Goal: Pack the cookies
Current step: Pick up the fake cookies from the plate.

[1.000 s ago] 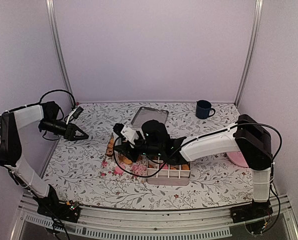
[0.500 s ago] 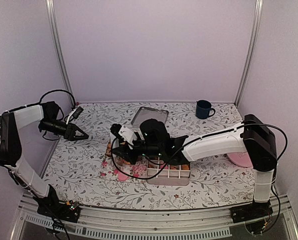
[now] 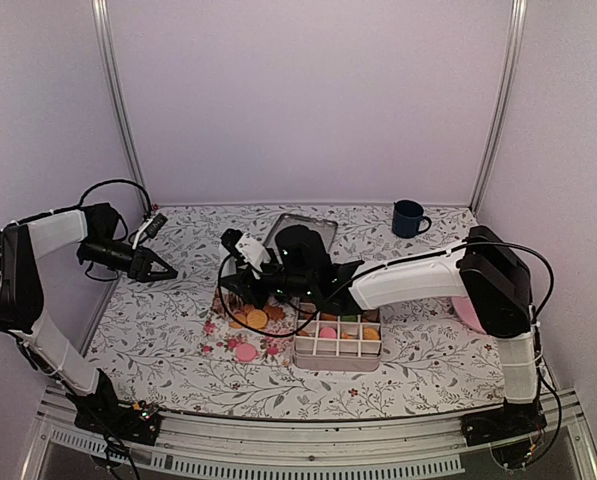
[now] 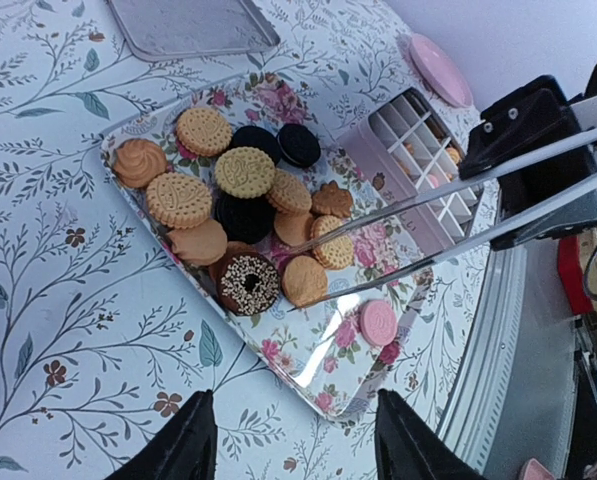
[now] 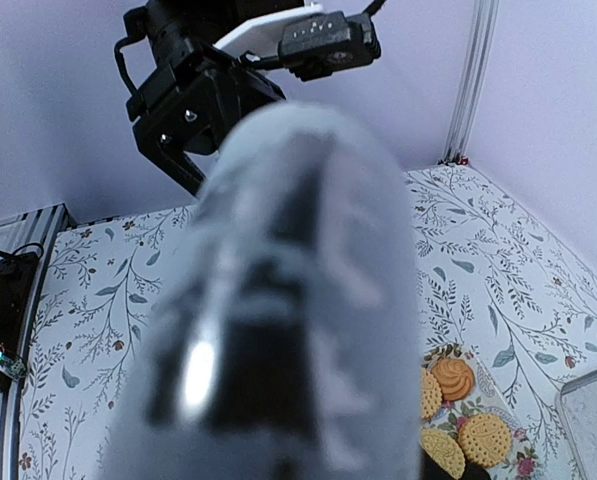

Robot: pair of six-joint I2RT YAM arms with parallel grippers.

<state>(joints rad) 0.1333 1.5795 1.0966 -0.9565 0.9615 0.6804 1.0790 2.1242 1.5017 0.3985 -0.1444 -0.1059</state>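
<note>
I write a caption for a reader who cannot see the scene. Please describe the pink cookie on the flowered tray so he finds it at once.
On the leaf-patterned table, find the flowered tray beside the white divided box. Golden and dark cookies crowd one end of it; the pink cookie lies alone near the other end, the only pink one there.

One divided box (image 3: 338, 361), one pair of tongs (image 4: 478, 178), one floral tray (image 4: 328, 345) of about fifteen cookies (image 4: 243, 172)
</note>
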